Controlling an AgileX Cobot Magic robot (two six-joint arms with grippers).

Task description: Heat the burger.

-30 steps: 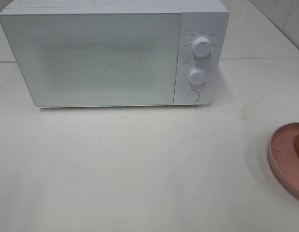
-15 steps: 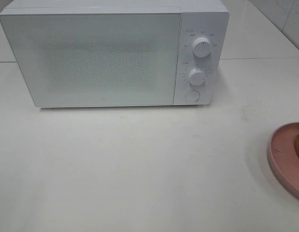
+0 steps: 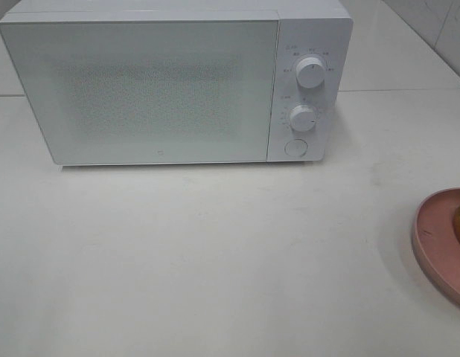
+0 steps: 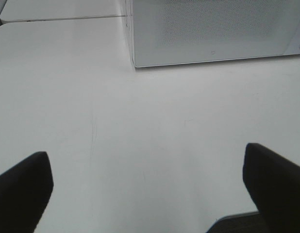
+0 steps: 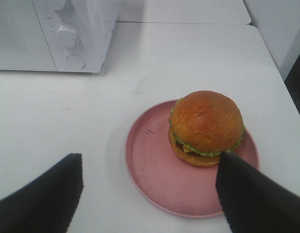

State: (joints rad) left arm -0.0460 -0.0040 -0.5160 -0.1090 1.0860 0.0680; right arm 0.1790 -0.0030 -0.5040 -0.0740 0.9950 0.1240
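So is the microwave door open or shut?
Shut. The microwave door sits flat against the front, and the burger sits outside on the pink plate.

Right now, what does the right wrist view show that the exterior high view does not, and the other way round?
Only the right wrist view shows the whole burger, sitting toward one side of the pink plate, and the right gripper with open jaws and nothing between them. Only the exterior high view shows the microwave's whole closed door and both knobs. Both share the white table, the plate, and the microwave's control panel.
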